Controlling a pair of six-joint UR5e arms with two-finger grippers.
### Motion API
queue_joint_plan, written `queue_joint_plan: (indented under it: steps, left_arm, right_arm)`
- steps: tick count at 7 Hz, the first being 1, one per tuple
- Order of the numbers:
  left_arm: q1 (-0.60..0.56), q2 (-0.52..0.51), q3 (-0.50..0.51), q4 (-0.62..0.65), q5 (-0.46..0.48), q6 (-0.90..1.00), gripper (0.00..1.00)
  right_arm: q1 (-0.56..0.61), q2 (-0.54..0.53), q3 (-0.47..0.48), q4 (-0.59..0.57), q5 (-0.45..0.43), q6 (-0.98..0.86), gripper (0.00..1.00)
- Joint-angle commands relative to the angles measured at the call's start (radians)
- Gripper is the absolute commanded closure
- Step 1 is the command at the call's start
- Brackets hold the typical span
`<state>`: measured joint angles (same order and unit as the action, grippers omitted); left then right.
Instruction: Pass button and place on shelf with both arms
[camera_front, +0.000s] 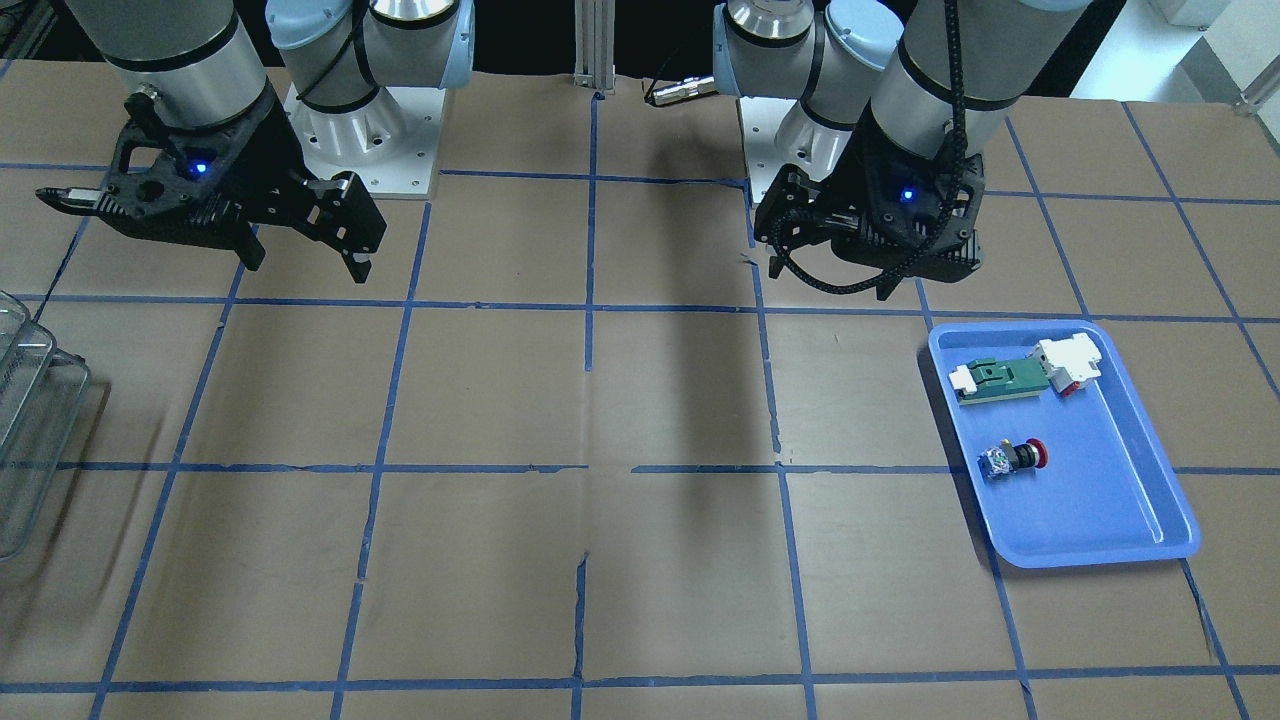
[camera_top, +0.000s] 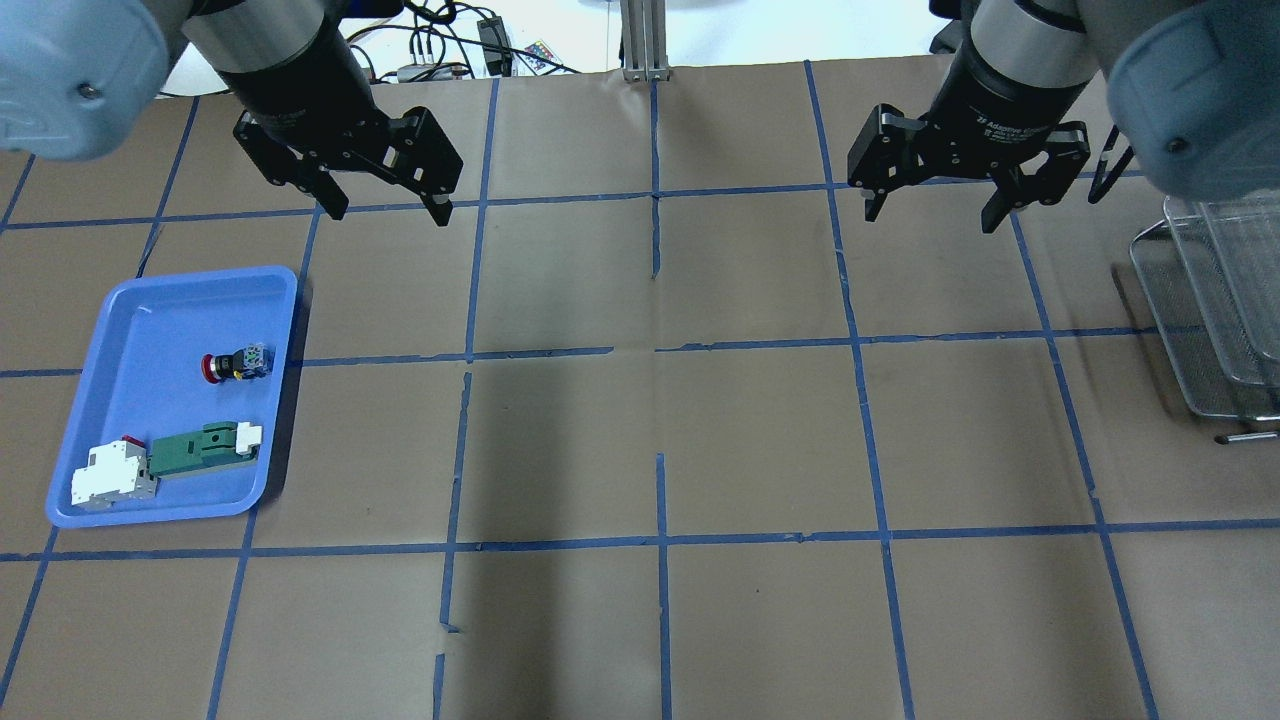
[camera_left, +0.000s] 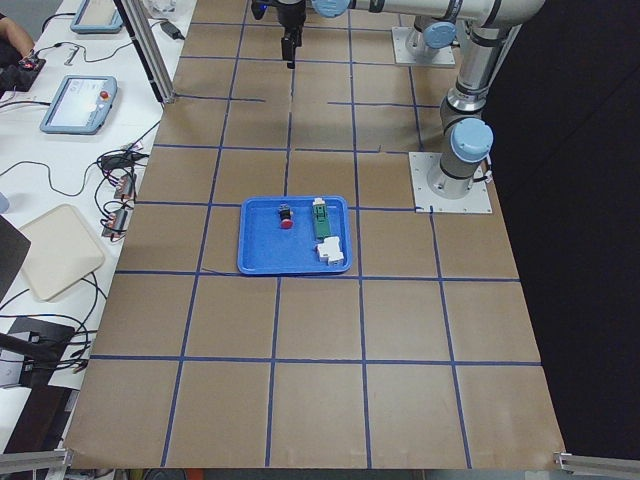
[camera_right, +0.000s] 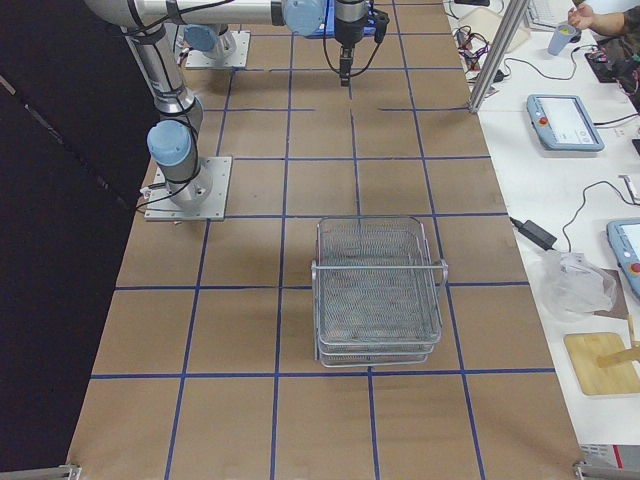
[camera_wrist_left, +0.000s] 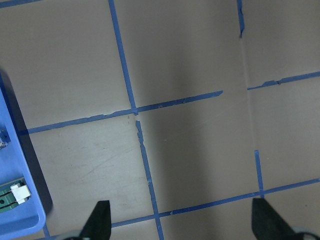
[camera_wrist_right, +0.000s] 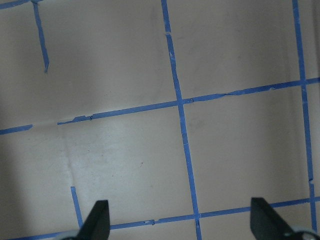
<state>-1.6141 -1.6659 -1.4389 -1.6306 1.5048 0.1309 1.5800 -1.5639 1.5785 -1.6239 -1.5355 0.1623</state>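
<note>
- Brown-papered worktop (camera_top: 650, 420), blue-taped squares.
- One red-capped button (camera_top: 236, 364) lay in one smooth blue tray (camera_top: 150, 290).
- One wire-mesh shelf (camera_top: 1215, 300).
- Two hung spread: left hand (camera_top: 390, 210), right hand (camera_top: 930, 218).

- Shelf (camera_front: 45, 400): cut by the frame edge in the front-facing and overhead views; only part of its mesh tiers shows there.
- Left arm (camera_front: 960, 60) and right arm (camera_front: 170, 50): upper links cut off at the top edge in those two views.
- Left gripper (camera_wrist_left: 183, 222) and right gripper (camera_wrist_right: 181, 222): each wrist view shows only two fingertips at the bottom edge.
- Blue tray (camera_wrist_left: 27, 185): only an edge strip in the left wrist view; green-and-white part (camera_wrist_left: 11, 196) shows one corner.
- Button (camera_left: 285, 216): too small in the exterior left view for detail beyond red and black.
</note>
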Motion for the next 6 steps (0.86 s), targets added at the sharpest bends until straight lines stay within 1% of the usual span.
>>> queue_joint_plan:
  steps: [1, 2, 3, 4, 5, 6]
  left_arm:
    - [0.002, 0.000, 0.000, 0.008, -0.001, 0.001, 0.00]
    - [0.019, -0.003, 0.002, 0.020, -0.003, 0.001, 0.00]
    - [0.040, -0.008, -0.002, 0.055, 0.017, 0.001, 0.00]
    - [0.071, -0.008, -0.009, 0.055, 0.058, 0.001, 0.00]
    - [0.130, -0.024, -0.027, 0.055, 0.069, 0.036, 0.00]
    - [0.184, -0.034, -0.055, 0.066, 0.065, 0.126, 0.00]
  right_arm:
    - [0.000, 0.001, 0.000, -0.001, 0.000, -0.001, 0.00]
    - [0.000, 0.001, 0.000, -0.005, 0.000, 0.000, 0.00]
    - [0.000, 0.001, 0.000, -0.004, 0.000, 0.000, 0.00]
    - [0.000, 0.001, 0.000, -0.005, -0.002, 0.000, 0.00]
    - [0.000, 0.001, 0.000, -0.004, -0.002, -0.001, 0.00]
    - [0.000, 0.001, 0.000, -0.004, 0.000, -0.001, 0.00]
